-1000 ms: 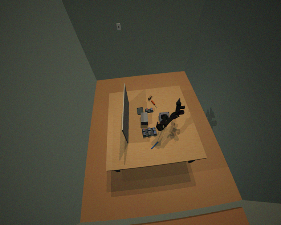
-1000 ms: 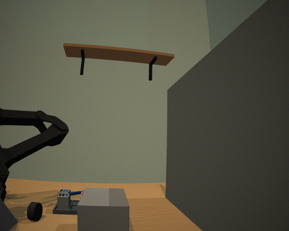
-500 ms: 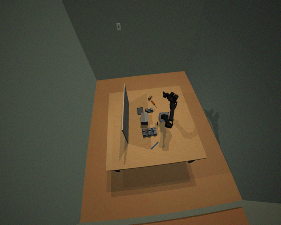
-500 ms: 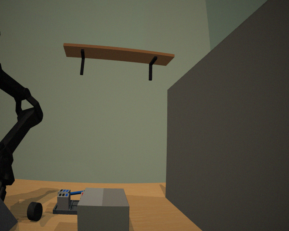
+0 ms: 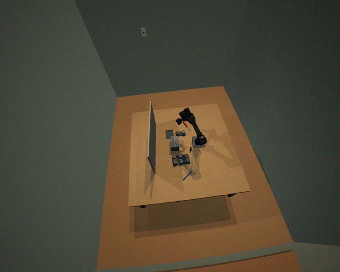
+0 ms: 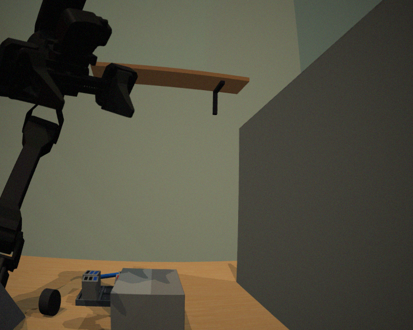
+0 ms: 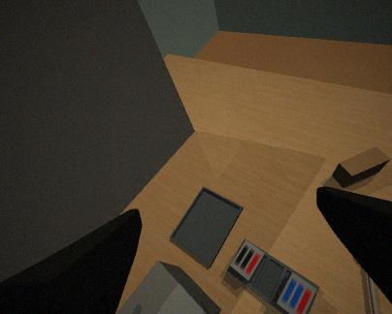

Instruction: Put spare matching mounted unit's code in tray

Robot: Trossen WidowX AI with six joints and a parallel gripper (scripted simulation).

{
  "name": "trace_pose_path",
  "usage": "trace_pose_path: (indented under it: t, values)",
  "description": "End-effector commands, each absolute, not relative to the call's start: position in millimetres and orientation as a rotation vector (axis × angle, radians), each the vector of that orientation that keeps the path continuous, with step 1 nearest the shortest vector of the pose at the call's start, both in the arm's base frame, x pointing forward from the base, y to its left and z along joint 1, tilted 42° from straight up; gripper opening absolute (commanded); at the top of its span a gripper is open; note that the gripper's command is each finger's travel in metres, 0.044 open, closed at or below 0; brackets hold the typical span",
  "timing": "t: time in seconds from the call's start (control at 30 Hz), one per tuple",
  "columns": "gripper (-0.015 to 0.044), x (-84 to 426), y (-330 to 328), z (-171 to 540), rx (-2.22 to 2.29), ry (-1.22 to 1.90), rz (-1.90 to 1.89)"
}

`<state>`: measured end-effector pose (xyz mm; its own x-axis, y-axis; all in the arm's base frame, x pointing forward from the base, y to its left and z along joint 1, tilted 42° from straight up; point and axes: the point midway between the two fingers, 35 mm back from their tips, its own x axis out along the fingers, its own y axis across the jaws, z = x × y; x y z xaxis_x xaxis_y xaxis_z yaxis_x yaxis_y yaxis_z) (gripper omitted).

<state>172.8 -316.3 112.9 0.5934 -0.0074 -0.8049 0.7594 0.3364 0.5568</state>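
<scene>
My gripper is open and empty, high above the table. The dark tray lies on the table with nothing in it. A grey box, perhaps the mounted unit, stands beside it; no code is readable on it. A small rack holds a spare with black, black and red stripes and a spare with blue, blue and red stripes, with an empty slot between. A larger rack holds several striped spares.
A tall dark panel stands upright beyond the tray and box. A brown block and an orange screwdriver lie near the small rack. A black cylinder and a blue rod are also on the table.
</scene>
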Motion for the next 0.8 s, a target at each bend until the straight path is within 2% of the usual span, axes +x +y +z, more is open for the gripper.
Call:
trace_pose_path:
  t: [0.0, 0.37, 0.5, 0.57, 0.77]
  values:
    - [0.0440, 223, -290, 108, 1.034, 0.973, -0.369]
    - [0.0440, 316, -199, 94, 0.815, 1.268, 0.096]
    - [0.0440, 351, -137, 90, 0.698, 1.408, 0.376]
    - [0.0440, 360, -115, 89, 0.660, 1.449, 0.465]
    - [0.0440, 361, -113, 89, 0.656, 1.454, 0.476]
